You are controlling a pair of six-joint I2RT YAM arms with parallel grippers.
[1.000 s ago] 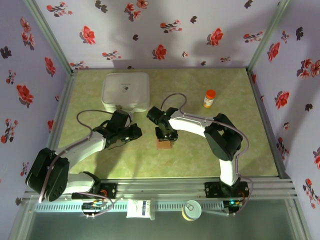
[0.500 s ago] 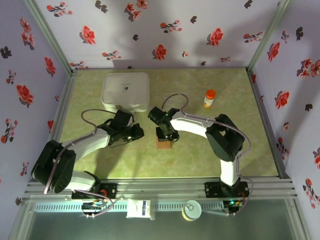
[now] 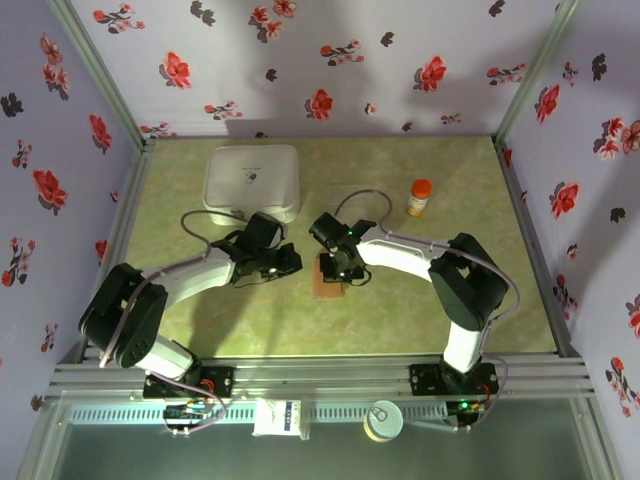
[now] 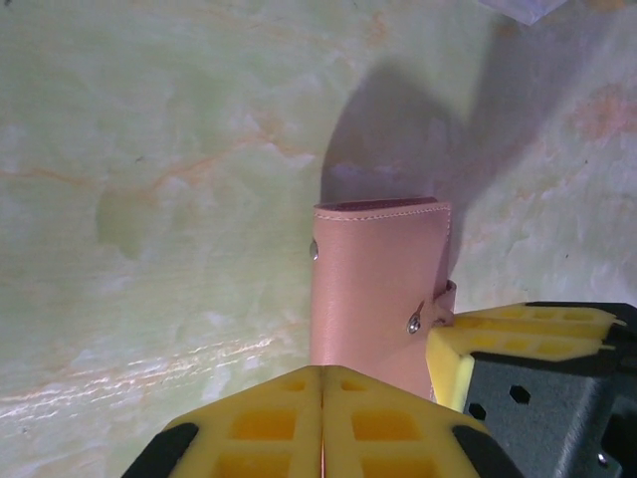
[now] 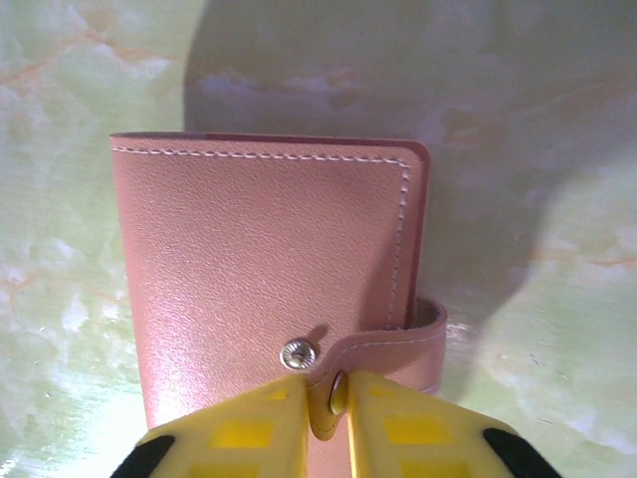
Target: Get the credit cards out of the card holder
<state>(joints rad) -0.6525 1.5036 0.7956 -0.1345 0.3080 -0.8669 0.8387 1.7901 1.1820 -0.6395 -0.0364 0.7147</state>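
Top view: you've got the closed reddish-brown leather card holder (image 3: 326, 289) mid green marbled tabletop (image 3: 429, 315), white square lidded box (image 3: 252, 183) behind, floral walls (image 3: 300, 60) around. Left wrist: left gripper (image 4: 320, 376) fingers pressed together by holder's corner. Right wrist: right gripper (image 5: 338, 390) pinches its snap strap (image 5: 398, 344).

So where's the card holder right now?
Top view: the card holder lies closed mid-table, its strap pinched by the right gripper, the left gripper just to its left.

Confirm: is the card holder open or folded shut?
Folded shut: the card holder lies flat, cover up, inside hidden. Its snap strap looks undone, the tab pinched in the right gripper.
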